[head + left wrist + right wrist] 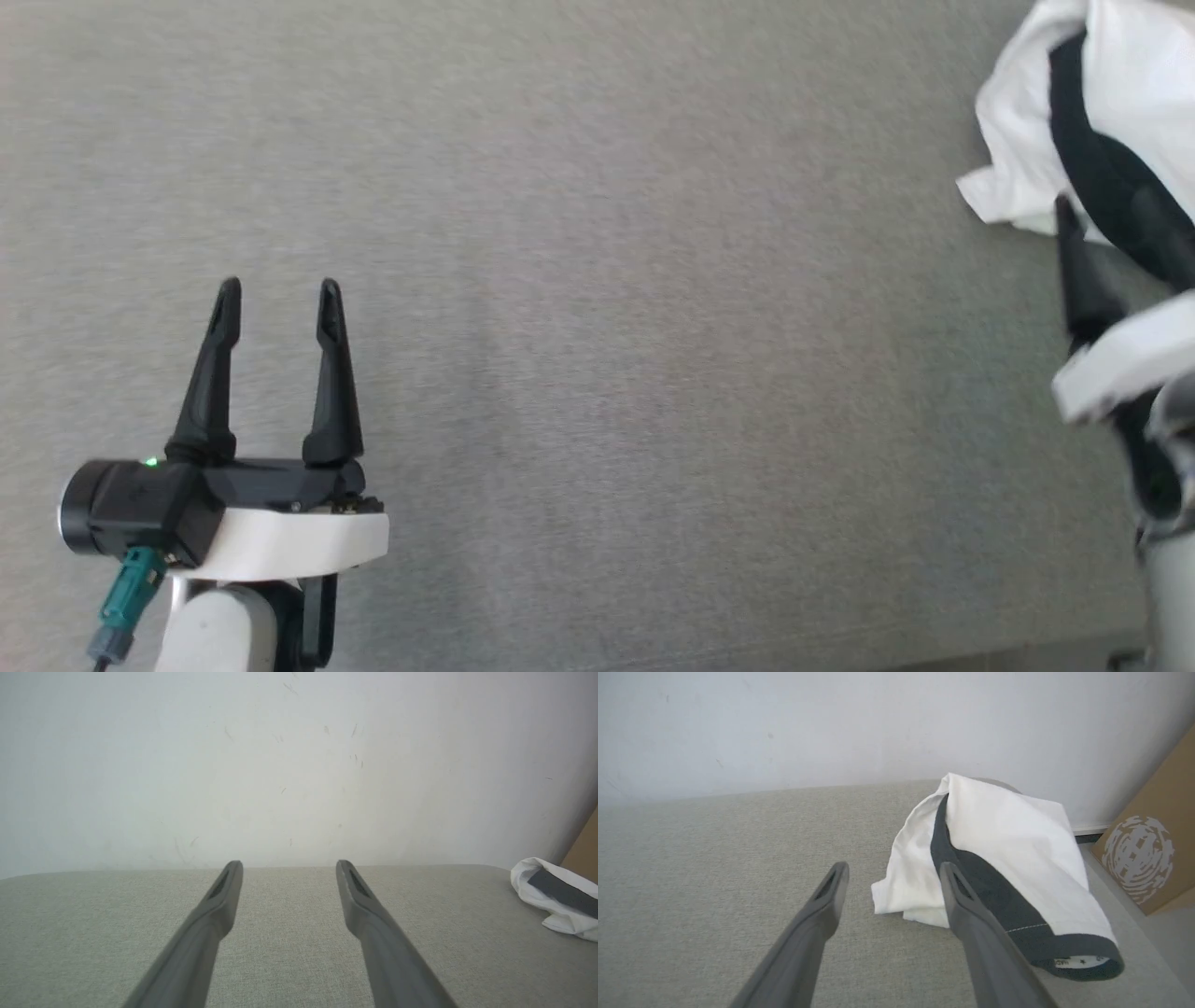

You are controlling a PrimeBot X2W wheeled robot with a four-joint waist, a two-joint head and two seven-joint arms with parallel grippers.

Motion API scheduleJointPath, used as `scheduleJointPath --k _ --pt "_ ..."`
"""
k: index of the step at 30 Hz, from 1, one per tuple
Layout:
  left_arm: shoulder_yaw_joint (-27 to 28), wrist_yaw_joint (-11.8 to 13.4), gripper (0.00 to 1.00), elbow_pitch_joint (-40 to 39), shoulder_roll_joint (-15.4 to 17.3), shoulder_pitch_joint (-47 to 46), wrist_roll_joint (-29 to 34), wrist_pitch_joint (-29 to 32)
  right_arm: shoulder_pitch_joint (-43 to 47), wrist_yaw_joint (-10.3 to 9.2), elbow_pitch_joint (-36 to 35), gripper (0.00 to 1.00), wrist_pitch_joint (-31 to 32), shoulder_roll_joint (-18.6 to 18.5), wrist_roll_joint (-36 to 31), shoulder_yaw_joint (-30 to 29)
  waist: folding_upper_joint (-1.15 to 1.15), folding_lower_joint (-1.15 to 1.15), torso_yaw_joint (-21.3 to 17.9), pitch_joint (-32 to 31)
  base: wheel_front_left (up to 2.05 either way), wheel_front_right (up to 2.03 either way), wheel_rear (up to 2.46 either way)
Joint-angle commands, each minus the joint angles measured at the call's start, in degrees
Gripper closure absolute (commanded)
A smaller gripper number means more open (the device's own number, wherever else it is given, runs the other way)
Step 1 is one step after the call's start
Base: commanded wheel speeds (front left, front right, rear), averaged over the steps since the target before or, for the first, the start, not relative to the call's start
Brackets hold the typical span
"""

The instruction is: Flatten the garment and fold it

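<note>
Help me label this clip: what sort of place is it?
Likely an indoor room: a grey fabric-covered surface against a scuffed white wall, a cardboard box beside it.

Head view looks down; wrist views low, facing wall [299, 765]; all share garment [1008, 858].

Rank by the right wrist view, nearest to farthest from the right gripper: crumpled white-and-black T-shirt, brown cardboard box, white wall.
1. Crumpled white-and-black T-shirt, just ahead-right of the right gripper.
2-3. Brown cardboard box, far right, and white wall, behind: too close to call.
</note>
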Motion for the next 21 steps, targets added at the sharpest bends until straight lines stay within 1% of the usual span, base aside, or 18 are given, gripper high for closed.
scheduleJointPath --k 1,4,7,10,13,17,19,21 --pt "0.03 0.16 0.00 0.41 -0.19 0.58 0.61 -0.26 1.64 -0.04 -1.17 0.00 -0.89 0.66 -0.62 0.39 0.00 0.02 4.24 -4.24 0.00 0.00 0.00" --pt "0.57 0.06 0.00 0.87 -0.90 1.11 1.26 -0.29 6.15 -0.04 -4.78 0.00 -2.82 2.94 -1.57 1.54 0.00 0.02 5.56 -5.75 0.00 0.00 0.00" --pt "1.04 -0.06 0.00 1.23 -1.98 2.00 1.93 -0.30 9.54 -0.04 -7.23 0.00 -5.10 4.94 -3.90 2.45 0.00 0.02 6.82 -7.48 0.00 0.00 0.00" --pt "1.56 -0.39 0.00 1.50 -3.12 3.00 2.47 -0.30 12.67 -0.04 -8.56 0.00 -6.83 6.78 -5.69 4.09 0.00 0.02 8.07 -9.45 0.00 0.00 0.00" --pt "1.81 -1.52 0.00 2.51 -3.54 3.95 3.11 -0.30 15.23 -0.04 -8.99 0.00 -9.04 8.09 -7.12 4.74 0.00 0.02 9.13 -11.33 0.00 0.00 0.00" --pt "2.85 -2.57 0.00 3.47 -4.41 4.84 3.64 -0.31 17.75 -0.04 -8.88 0.00 -13.64 9.30 -9.69 3.95 0.00 0.02 10.07 -13.39 0.00 0.00 0.00" --pt "2.98 -3.14 0.00 4.12 -4.76 5.49 4.31 -0.31 18.61 -0.04 -8.44 0.00 -16.55 9.56 -11.86 2.14 0.00 0.02 10.34 -14.47 0.00 0.00 0.00" --pt "2.86 -3.54 0.00 4.62 -5.04 6.19 5.29 -0.31 19.25 -0.04 -7.23 0.00 -18.79 9.63 -11.90 0.49 0.00 0.02 10.46 -15.41 0.00 0.00 0.00"
